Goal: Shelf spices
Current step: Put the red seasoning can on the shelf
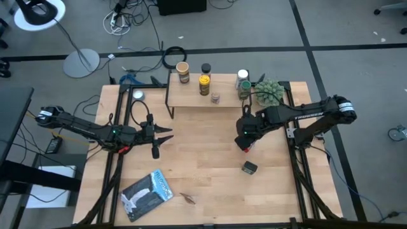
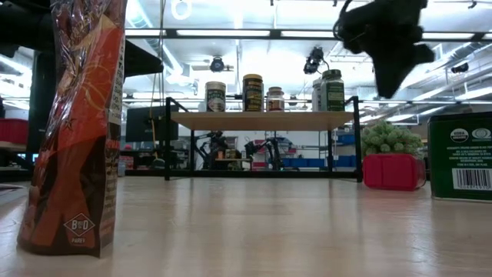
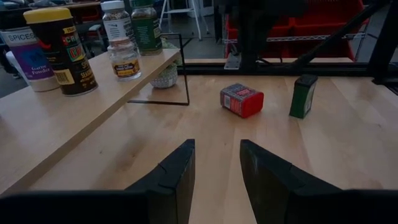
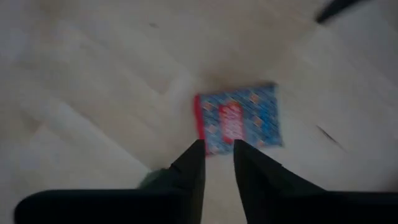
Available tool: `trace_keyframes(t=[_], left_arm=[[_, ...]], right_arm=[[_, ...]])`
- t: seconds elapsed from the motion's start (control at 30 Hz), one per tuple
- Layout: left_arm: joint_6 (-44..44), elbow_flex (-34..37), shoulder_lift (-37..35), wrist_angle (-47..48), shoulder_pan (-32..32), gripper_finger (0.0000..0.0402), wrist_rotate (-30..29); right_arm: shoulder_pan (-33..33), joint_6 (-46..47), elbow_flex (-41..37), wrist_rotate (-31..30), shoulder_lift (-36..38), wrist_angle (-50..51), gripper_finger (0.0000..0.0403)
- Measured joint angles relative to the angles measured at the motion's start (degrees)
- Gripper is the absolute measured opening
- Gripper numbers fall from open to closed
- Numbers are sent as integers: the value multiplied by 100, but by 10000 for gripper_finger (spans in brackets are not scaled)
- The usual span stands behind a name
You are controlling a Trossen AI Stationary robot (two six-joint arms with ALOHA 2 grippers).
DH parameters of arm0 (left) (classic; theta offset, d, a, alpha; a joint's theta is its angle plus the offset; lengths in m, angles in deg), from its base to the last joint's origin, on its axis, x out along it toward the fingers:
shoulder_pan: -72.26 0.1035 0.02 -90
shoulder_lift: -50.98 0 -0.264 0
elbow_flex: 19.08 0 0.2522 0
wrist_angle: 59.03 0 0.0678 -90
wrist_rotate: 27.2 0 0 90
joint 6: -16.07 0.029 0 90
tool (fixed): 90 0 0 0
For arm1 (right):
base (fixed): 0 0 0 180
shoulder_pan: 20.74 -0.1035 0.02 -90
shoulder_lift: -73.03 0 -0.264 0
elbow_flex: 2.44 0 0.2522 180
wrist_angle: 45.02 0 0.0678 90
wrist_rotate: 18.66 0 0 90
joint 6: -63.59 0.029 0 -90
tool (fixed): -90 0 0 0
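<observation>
Right end effector (image 4: 217, 149) — blurred red tin (image 4: 239, 119)

Ahead of my left pincer (image 3: 216, 180), the white jar (image 3: 31, 59) on the shelf (image 3: 74, 118) reads "SPICES" and "Garlic Powder". My right arm (image 1: 311, 116) carries "TROSSEN".

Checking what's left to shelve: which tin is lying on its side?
The red tin, flat on the tabletop under the right pincer. The green tin beside it stands upright.
</observation>
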Motion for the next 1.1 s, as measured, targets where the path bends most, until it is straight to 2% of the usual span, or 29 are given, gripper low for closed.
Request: trace_keyframes(t=[0.23, 0.5, 0.7, 0.9, 1.1], left_arm=[[0, 0, 2, 14, -2, 131, 0], [-16, 0, 2, 14, -1, 131, 0], [-17, 0, 2, 8, 0, 131, 0], [-17, 0, 1, 10, -2, 131, 0], [-20, 0, 2, 10, -2, 131, 0]], right_arm=[[-514, 1168, -189, -244, 5, 785, 168], [-1178, 2512, -969, -76, 3, 746, 272], [-1346, 3157, -1520, 171, 3, 352, 337], [-1309, 3186, -1636, 150, 3, 112, 374], [-1289, 3180, -1524, 110, -1, 179, 381]])
